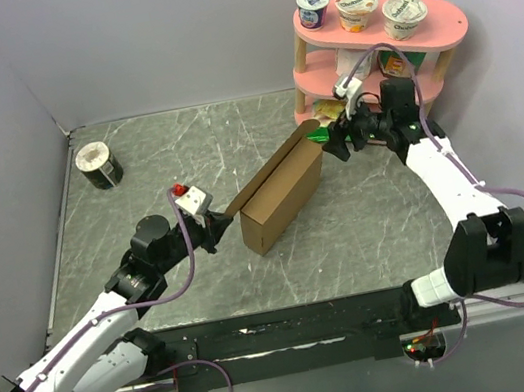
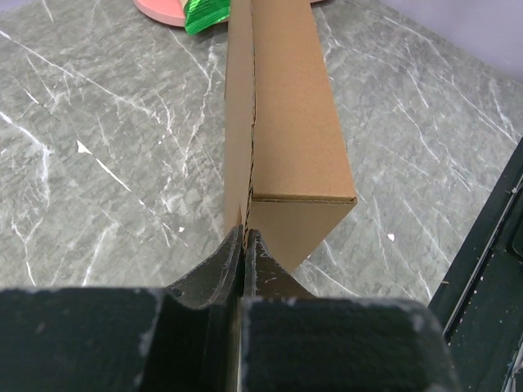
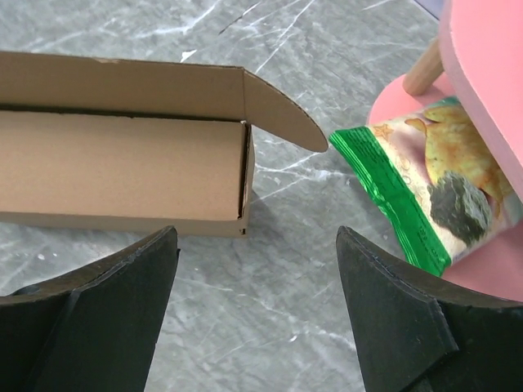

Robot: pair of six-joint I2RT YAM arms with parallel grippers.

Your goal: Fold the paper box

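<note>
Paper box [image 1: 285,197], lid flap [image 1: 269,168] up

You are looking at the paper box [image 1: 283,197], plain brown cardboard shaped into a long, shallow rectangular body, lying diagonally near the middle of the counter [image 1: 379,226]. One long flap is standing up along its left side, and it is ending in a rounded tab at the far end.
</note>
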